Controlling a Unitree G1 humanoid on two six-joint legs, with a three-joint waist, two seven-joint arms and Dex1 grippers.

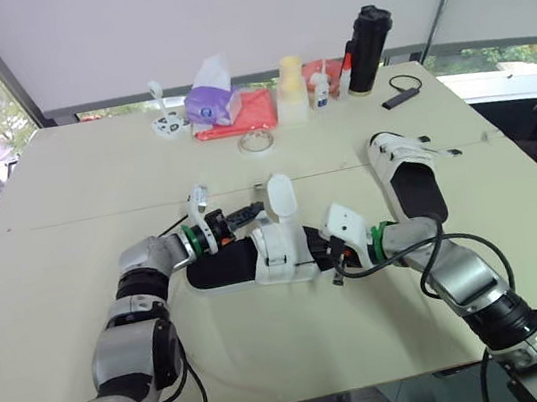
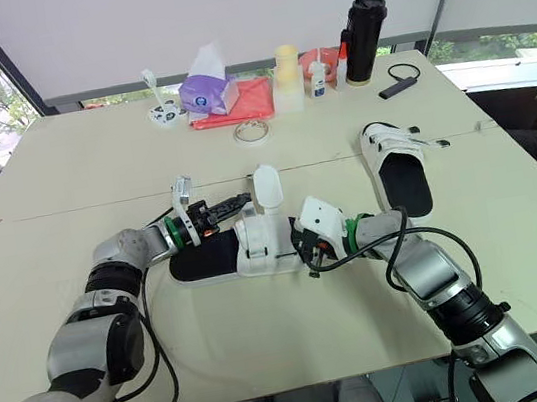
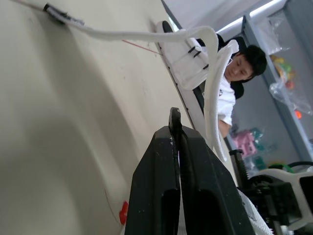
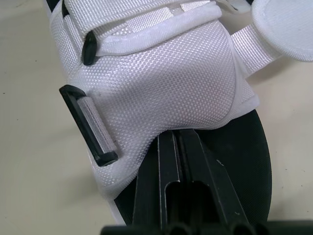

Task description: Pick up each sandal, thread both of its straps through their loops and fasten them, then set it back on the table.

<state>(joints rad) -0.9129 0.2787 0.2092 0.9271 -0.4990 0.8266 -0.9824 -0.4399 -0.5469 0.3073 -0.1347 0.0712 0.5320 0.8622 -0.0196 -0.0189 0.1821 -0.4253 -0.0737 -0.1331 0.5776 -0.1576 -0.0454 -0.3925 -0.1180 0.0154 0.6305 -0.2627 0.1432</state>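
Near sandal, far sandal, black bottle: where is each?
Near sandal (image 1: 222, 267): left eye view, black footbed.
Far sandal (image 1: 419, 195): left eye view, black footbed.
Black bottle (image 1: 368, 53): left eye view, mid body.

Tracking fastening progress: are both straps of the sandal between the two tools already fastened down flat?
No, one white strap of that sandal stands upright above it, unfastened.

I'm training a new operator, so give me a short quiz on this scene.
1. True or false: the near sandal lies between the left gripper and the right gripper.
2. The black bottle is: A) at the table's far edge; B) beside the near sandal; C) in a gripper.
3. On which side of the robot does the other sandal lie?
Key: 1 true; 2 A; 3 right.
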